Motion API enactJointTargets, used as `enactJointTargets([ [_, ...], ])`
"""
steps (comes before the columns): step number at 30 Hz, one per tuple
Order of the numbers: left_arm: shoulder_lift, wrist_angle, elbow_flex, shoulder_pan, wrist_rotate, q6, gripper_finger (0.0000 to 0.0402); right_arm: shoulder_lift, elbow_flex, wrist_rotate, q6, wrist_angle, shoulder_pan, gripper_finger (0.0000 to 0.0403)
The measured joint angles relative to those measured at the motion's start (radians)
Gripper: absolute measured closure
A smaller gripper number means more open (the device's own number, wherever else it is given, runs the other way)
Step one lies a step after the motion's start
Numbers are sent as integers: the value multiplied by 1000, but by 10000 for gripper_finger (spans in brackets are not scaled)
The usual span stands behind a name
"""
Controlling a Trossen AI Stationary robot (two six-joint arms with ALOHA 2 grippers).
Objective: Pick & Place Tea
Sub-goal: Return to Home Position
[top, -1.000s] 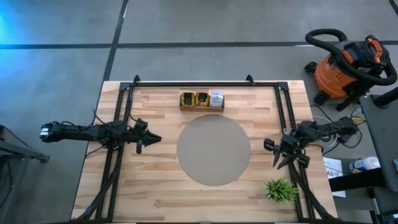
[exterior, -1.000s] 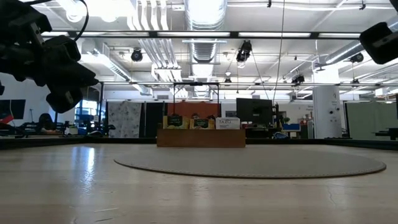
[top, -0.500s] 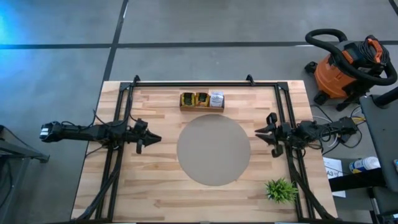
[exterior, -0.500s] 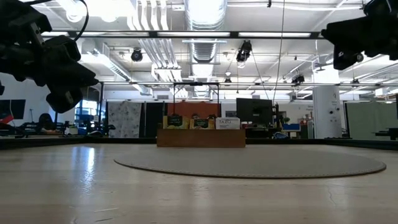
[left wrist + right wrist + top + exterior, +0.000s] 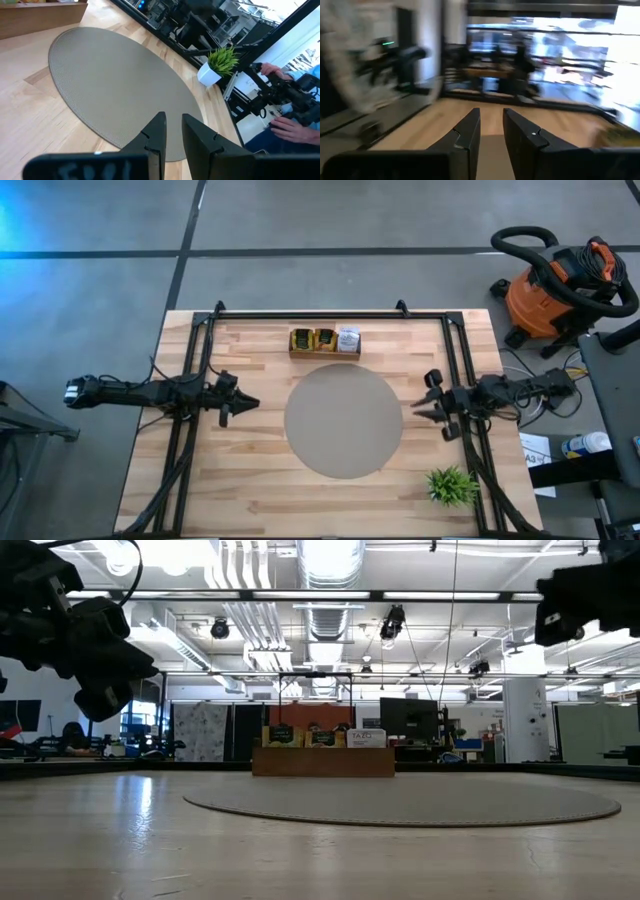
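From above: tea (image 5: 325, 340) sitting in the wooden tray (image 5: 325, 353) at the table's far edge, beyond the round mat (image 5: 343, 420); left gripper (image 5: 243, 403) hovering beside the mat, right gripper (image 5: 425, 412) opposite. Left wrist: fingers (image 5: 155, 137) nearly closed, holding nothing. Right wrist: fingers (image 5: 470, 132) narrow, gripping nothing.

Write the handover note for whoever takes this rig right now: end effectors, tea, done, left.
Left end effector: empty, fingers nearly together, parked over the table's left side beside the round mat.
Right end effector: empty, fingers nearly together in its wrist view, raised at the mat's right edge.
Tea: packets sit in the wooden organizer at the table's far edge; yellow in the left and middle compartments, white in the right.
Done: no loose packets visible on mat or table.
Left: settle the right arm into a rest pose like the left arm's. Plant stands at the near right.
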Motion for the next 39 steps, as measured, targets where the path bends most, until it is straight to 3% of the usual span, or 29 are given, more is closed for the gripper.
enactJointTargets([
  [3,0,0,0,0,0,0,347,0,0,-171,-37,-1,-40,327],
  [5,0,0,0,0,0,0,347,0,0,-212,-41,-7,-71,331],
  [12,0,0,0,0,0,0,347,0,0,-210,-8,-42,-148,331],
  [30,0,0,0,0,0,0,347,2,0,-211,0,-51,-149,324],
  [39,-190,5,-7,10,-3,0,347,3,0,-211,0,-51,-149,334],
])
